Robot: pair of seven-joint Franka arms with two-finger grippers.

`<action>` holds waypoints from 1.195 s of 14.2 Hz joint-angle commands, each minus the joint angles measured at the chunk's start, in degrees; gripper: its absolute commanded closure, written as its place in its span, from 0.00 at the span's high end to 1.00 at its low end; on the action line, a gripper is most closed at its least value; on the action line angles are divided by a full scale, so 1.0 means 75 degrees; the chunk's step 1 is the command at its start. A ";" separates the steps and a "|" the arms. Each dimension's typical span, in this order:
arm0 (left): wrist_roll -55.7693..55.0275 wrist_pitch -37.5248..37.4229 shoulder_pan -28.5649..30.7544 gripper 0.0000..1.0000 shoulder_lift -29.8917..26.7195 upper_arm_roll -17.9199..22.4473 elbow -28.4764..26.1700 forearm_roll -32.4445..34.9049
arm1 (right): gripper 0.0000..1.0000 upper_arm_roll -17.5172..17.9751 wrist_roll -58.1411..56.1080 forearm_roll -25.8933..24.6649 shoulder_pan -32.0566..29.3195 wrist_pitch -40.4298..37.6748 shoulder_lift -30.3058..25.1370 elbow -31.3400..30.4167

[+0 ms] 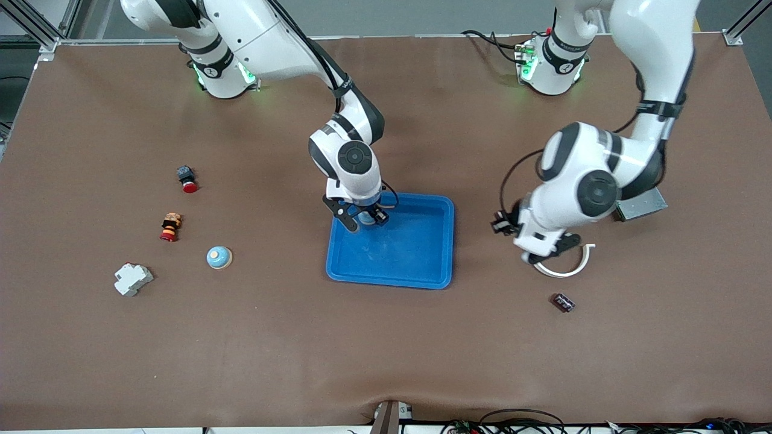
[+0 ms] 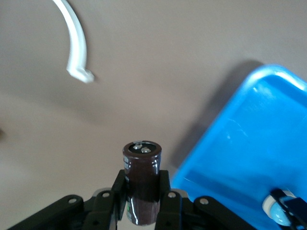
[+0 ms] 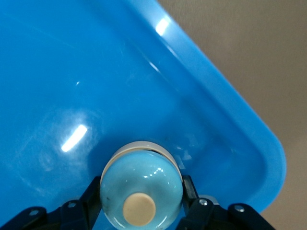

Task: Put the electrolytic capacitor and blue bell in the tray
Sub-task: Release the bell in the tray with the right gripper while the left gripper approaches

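Note:
The bright blue tray (image 1: 422, 265) lies mid-table. My right gripper (image 1: 363, 218) is down inside the tray's corner that is farther from the front camera, toward the right arm's end. It is shut on a light blue bell (image 3: 141, 187) with a cream knob, just over the tray floor (image 3: 120, 72). My left gripper (image 1: 537, 256) hovers over bare table toward the left arm's end, beside the tray. It is shut on the dark brown electrolytic capacitor (image 2: 142, 182), which stands upright between its fingers (image 2: 164, 184). The tray's rim (image 2: 249, 86) shows close by in the left wrist view.
A second light blue bell (image 1: 219, 257) sits toward the right arm's end, near a white-grey block (image 1: 132, 279), a small figure (image 1: 170, 226) and a red-capped button (image 1: 187, 179). A white curved strip (image 1: 567, 265), a small dark red part (image 1: 563, 302) and a grey plate (image 1: 640, 205) lie by the left arm.

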 commanded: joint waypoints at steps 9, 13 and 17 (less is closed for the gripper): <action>-0.2799 0.1275 -0.1415 0.00 0.1346 0.0026 0.0786 0.0063 | 1.00 -0.0332 0.0210 -0.0204 0.0075 0.0115 0.0187 0.0338; -0.2987 0.1908 -0.1566 0.00 0.1768 0.0026 0.0797 0.0063 | 1.00 -0.0308 -0.0117 -0.0380 -0.0171 -0.0444 0.0082 0.0828; -0.3420 0.1991 -0.1919 0.00 0.2143 0.0072 0.1043 0.0134 | 1.00 -0.0297 -0.1231 -0.0263 -0.0698 -0.1292 -0.0432 0.0867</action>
